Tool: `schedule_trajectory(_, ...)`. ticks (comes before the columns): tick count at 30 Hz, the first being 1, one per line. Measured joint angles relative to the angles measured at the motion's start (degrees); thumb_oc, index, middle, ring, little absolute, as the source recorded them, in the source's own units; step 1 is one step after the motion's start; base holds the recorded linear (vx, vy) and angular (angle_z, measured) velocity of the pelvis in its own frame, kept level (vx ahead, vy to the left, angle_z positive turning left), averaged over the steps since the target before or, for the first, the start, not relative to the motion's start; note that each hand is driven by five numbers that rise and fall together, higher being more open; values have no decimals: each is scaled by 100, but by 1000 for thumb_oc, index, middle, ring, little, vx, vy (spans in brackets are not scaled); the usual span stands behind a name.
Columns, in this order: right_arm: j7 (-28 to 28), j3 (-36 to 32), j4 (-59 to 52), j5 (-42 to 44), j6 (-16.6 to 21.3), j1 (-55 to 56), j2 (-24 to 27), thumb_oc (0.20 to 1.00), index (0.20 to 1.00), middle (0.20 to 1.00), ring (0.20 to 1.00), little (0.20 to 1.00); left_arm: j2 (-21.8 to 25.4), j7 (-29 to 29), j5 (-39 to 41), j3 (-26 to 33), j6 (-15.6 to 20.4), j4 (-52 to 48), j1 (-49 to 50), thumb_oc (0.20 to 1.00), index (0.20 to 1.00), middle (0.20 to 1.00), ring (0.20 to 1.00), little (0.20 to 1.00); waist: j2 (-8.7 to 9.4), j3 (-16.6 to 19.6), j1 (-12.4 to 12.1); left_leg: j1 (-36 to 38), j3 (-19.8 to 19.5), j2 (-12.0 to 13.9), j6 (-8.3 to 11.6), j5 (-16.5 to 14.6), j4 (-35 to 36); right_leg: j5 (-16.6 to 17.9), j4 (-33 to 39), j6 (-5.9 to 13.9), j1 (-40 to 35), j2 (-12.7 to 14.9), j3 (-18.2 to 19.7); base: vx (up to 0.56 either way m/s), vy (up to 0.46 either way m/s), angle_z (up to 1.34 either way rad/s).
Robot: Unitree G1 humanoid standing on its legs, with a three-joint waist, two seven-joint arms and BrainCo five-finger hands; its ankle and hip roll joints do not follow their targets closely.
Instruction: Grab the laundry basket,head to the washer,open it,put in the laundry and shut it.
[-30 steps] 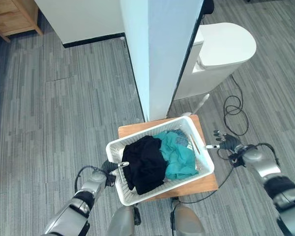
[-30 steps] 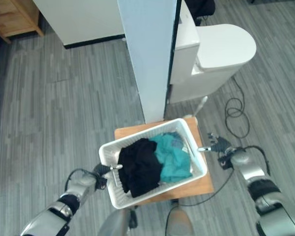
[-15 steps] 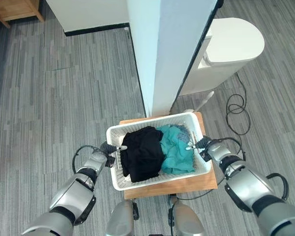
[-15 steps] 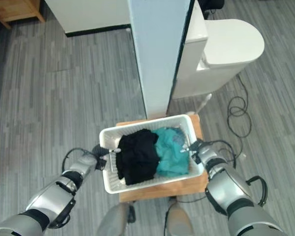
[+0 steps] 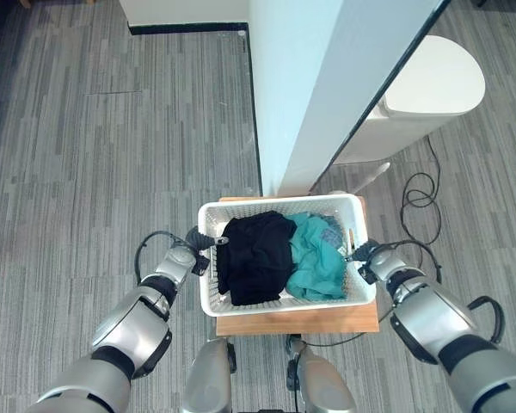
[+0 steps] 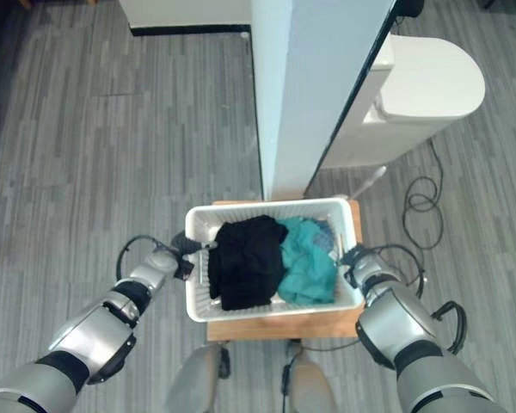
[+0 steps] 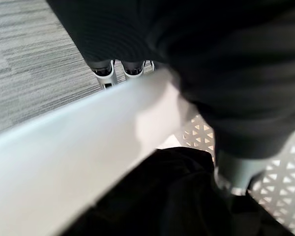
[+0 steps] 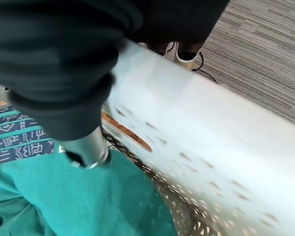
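**Basket Pickup: Grip Points and Handling**

Currently on wooden stool [image 5: 297, 320]: white laundry basket [image 5: 279, 303], holding black garment [image 5: 254, 258] and teal garment [image 5: 316, 264]. Left hand [image 5: 198, 242] closing over left rim, thumb inside. Right hand [image 5: 364, 254] hooked likewise on right rim. Likely light, rigid plastic; soft load. Lift level by both end rims.

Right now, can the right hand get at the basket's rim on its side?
Probably yes: the right hand is already at the basket rim's right end, thumb hooked inside over the teal cloth, nothing between them. The left hand is at the opposite end.
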State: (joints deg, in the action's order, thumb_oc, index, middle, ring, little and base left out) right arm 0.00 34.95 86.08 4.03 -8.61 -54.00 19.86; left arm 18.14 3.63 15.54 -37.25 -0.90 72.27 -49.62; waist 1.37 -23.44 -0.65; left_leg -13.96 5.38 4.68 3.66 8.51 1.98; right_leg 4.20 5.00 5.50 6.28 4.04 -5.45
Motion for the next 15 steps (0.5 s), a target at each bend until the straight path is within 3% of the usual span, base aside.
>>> schedule_trajectory(5, -229, 3, -476, 200, 1, 102, 108, 200, 200, 200, 200, 200, 225, 128, -781, -277, 39, -205, -103, 200, 200, 200, 200, 200, 49, -11, 15, -150, 9, -11, -1, 0, -62, 46, 1, -22, 157, 12, 47, -9, 24, -4)
schedule_trajectory(9, -436, -140, -1715, 250, 93, 667, 488, 200, 200, 200, 200, 200, 740, 241, -1605, -634, -13, -965, 35, 200, 200, 200, 200, 200, 82, -22, 62, -213, 22, -31, -25, 19, -26, 99, 1, -22, 248, 23, 77, 26, 21, -3)
schedule_trajectory(15, -647, -559, -3584, 185, 94, 1750, 843, 200, 200, 200, 200, 200, 1488, 284, -2165, -357, -229, -2464, 905, 200, 200, 200, 200, 200, 76, -43, 123, 76, 69, -36, -113, 112, 217, 142, -2, -14, 98, 22, 94, 67, 2, -7)
